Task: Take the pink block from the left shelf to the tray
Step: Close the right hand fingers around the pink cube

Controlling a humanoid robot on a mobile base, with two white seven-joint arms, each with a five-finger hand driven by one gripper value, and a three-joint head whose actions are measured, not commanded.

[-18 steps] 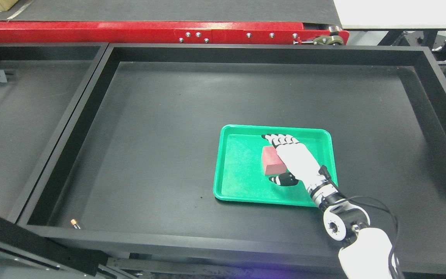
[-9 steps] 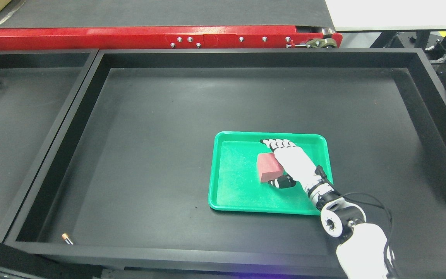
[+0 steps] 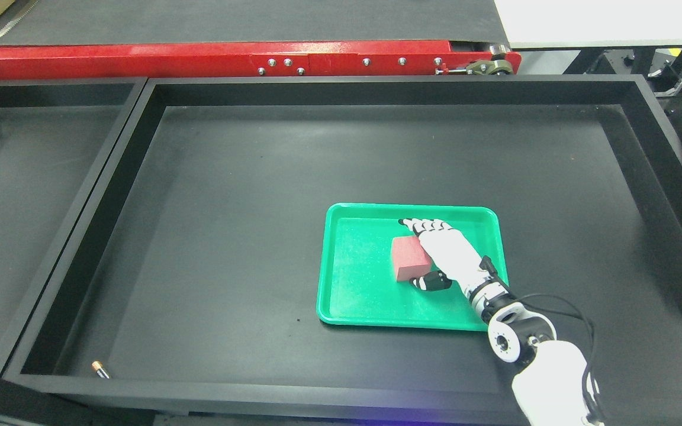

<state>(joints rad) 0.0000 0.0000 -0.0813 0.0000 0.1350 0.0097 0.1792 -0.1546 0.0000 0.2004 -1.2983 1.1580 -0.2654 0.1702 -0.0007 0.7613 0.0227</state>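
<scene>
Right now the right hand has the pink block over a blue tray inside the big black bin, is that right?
Not quite: the tray is green, not blue, as the head view shows. The rest stands: the right hand has the pink block over it, inside the big black bin.

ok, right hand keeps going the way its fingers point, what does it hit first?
Probably the far rim of the green tray. The right hand points up-left over the pink block, fingertips close to that rim. Its height is unclear, so it might pass over.
</scene>
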